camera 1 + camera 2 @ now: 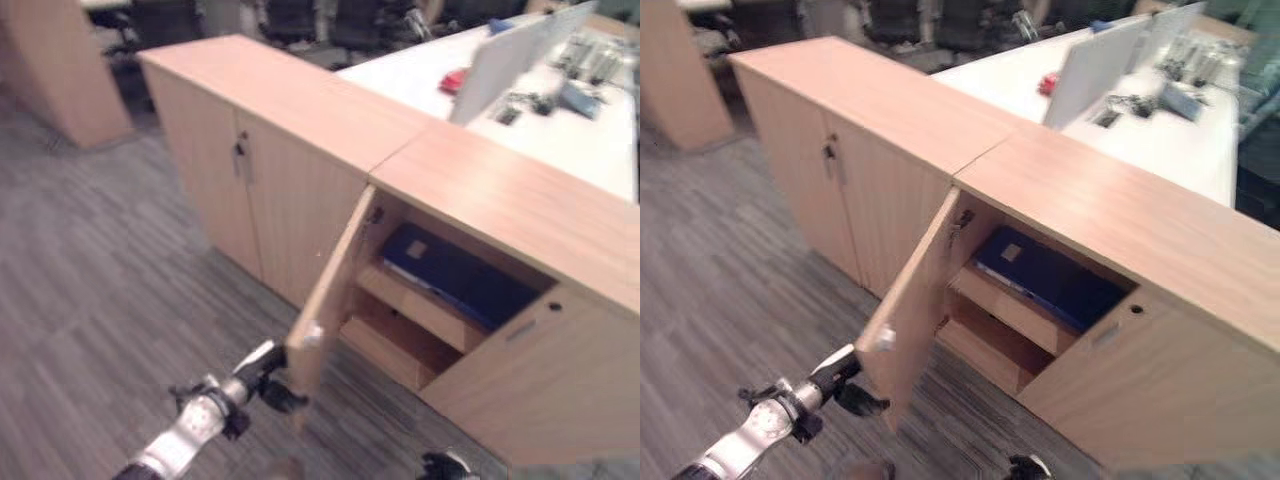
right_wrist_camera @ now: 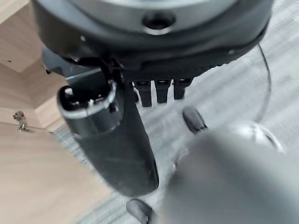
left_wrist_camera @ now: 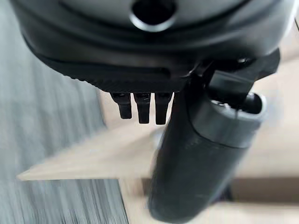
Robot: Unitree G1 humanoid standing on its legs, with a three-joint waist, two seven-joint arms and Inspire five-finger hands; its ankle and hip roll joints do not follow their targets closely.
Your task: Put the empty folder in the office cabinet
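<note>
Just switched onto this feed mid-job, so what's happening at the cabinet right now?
The blue folder already lies on the upper shelf inside the office cabinet. The cabinet door stands open, and the left robot hand is at its outer edge, fingers relaxed, apparently about to push it shut. The right robot hand hangs open, low above the floor.

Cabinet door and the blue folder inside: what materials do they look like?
Cabinet door: looks like wood-grain laminate board, matte, light tan with faint streaks; could be veneer. Blue folder on the upper shelf: likely plastic-covered card, smooth, dark blue with a pale label.
</note>
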